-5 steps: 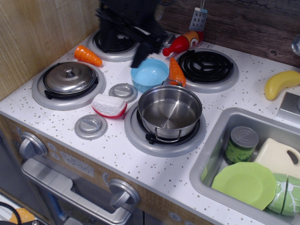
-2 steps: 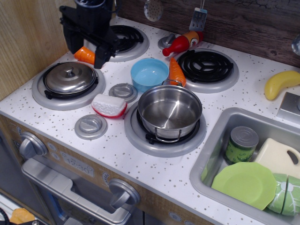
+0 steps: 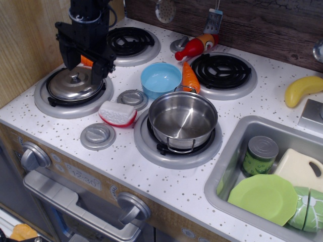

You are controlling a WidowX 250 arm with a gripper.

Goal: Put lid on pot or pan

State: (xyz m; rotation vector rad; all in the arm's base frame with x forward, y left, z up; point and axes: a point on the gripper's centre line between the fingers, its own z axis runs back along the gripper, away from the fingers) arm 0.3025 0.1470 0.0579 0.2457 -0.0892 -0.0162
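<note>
The shiny domed steel lid [image 3: 73, 85] with a small knob lies on the front left burner [image 3: 50, 103]. My black gripper [image 3: 81, 65] hangs right above its far half, fingers spread to either side of the knob, open and holding nothing. The empty steel pot [image 3: 182, 119] stands upright on the front middle burner, well to the right of the lid and the gripper.
A light blue bowl [image 3: 161, 79] and an orange carrot [image 3: 190, 76] sit behind the pot. Two flat grey discs [image 3: 98, 135] [image 3: 132, 98] and a red and white toy [image 3: 117, 113] lie between lid and pot. A sink [image 3: 237, 151] with dishes is at the right.
The gripper has swung from the back middle of the stove leftwards and down to just above the lid. Lid and pot have not moved.
</note>
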